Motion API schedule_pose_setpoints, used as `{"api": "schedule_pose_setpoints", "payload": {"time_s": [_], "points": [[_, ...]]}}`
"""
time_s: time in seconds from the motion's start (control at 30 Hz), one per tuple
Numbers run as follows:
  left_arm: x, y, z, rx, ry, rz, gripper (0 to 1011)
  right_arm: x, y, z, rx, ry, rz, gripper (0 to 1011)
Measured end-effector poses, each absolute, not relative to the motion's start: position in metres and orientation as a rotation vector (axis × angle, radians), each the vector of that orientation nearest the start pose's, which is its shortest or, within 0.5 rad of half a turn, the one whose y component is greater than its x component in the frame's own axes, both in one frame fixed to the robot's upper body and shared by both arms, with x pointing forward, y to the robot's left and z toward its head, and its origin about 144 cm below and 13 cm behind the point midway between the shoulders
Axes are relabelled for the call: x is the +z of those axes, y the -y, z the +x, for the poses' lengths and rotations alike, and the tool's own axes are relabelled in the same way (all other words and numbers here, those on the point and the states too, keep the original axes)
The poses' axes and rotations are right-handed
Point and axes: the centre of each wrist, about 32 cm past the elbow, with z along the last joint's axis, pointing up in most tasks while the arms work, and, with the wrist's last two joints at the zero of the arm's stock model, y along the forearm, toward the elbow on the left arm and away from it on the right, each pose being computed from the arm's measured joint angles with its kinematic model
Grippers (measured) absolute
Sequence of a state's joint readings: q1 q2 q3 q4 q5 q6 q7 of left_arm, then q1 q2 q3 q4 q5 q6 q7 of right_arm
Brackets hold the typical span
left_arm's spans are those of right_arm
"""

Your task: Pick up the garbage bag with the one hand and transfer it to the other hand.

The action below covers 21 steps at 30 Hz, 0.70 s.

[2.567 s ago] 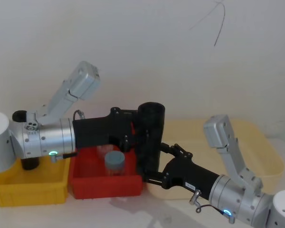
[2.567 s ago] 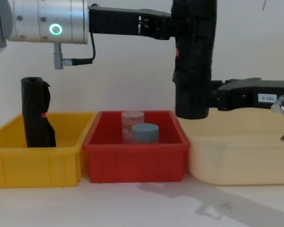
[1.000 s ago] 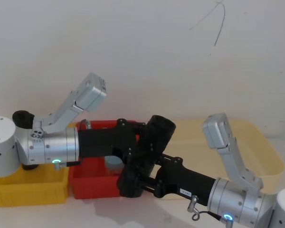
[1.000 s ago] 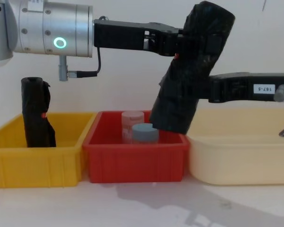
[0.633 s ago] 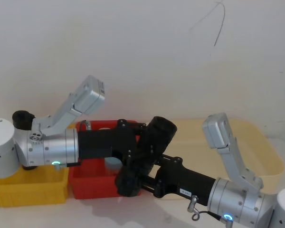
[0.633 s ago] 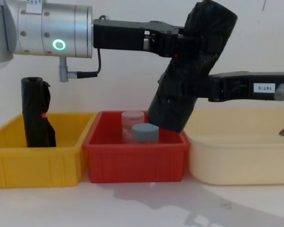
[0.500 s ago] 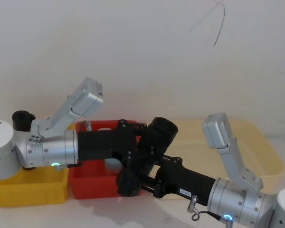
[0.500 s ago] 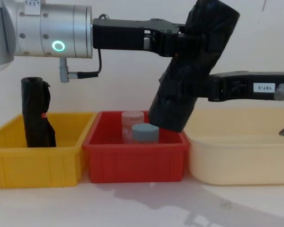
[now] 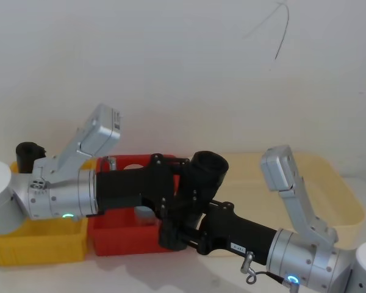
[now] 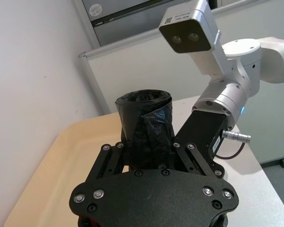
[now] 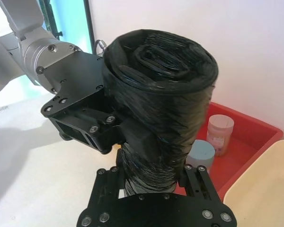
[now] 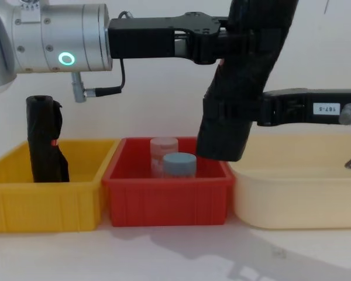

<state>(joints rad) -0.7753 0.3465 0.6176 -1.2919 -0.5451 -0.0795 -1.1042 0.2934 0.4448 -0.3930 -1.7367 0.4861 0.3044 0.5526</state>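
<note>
I find the garbage bag point(image 12: 244, 82) off the surface, held nearly upright with a slight lean. Its lower end hangs over the right end of the red bin point(image 12: 167, 202), next to the cream tray point(image 12: 298, 199).

The left gripper point(image 12: 222, 42), on the arm with the green ring, reaches in from the left high on the roll. In the left wrist view its fingers point(image 10: 118, 153) flank the black plastic on both sides and press against it.

The right gripper point(image 12: 262, 109), which carries the white label, comes in from the right lower down. In the right wrist view its fingers point(image 11: 191, 174) are likewise clamped on the roll.

Surface: a white table top point(image 12: 164, 252), bare in front of the containers, with soft shadows of the arms on it. Three containers stand in a row touching one another: a yellow bin point(image 12: 47, 205), the red bin and the cream tray.

A second black roll point(image 12: 45, 140) with a red mark stands upright in the yellow bin. A pink-lidded jar point(image 12: 164, 145) and a grey-lidded jar point(image 12: 179, 161) stand together in the red bin.

Room: a plain white wall point(image 9: 183, 73) close behind the table, marked by one thin dark curved line point(image 9: 282, 33) at upper right.
</note>
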Motion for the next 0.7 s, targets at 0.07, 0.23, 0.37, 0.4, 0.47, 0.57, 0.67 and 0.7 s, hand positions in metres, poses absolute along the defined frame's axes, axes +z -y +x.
{"api": "schedule_pose_setpoints", "payload": {"time_s": [0.07, 0.23, 0.37, 0.4, 0.47, 0.57, 0.67, 0.7], "points": [[1.3173, -0.188, 0.611, 0.016, 0.335, -0.031, 365, 1.2611, 0.2206, 0.4993, -0.591, -0.009, -0.067, 583], [1.3167, -0.1888, 0.6105, 0.012, 0.34, -0.038, 365, 1.2611, 0.2207, 0.4992, -0.59, -0.01, -0.063, 583], [1.3162, -0.1892, 0.6103, 0.009, 0.342, -0.041, 365, 1.2613, 0.2208, 0.4991, -0.59, -0.011, -0.06, 614], [1.3161, -0.1893, 0.6102, 0.008, 0.342, -0.042, 365, 1.2613, 0.2208, 0.4991, -0.59, -0.011, -0.06, 665], [1.316, -0.1894, 0.6102, 0.007, 0.343, -0.043, 365, 1.2613, 0.2209, 0.4991, -0.59, -0.011, -0.059, 712], [1.3158, -0.1895, 0.6101, 0.006, 0.344, -0.044, 365, 1.2613, 0.2209, 0.499, -0.59, -0.011, -0.058, 786], [1.3157, -0.1896, 0.61, 0.005, 0.345, -0.045, 365, 1.2613, 0.2208, 0.4989, -0.59, -0.011, -0.057, 873], [1.3156, -0.1896, 0.61, 0.005, 0.345, -0.046, 365, 1.2613, 0.2208, 0.4989, -0.59, -0.011, -0.057, 907]]}}
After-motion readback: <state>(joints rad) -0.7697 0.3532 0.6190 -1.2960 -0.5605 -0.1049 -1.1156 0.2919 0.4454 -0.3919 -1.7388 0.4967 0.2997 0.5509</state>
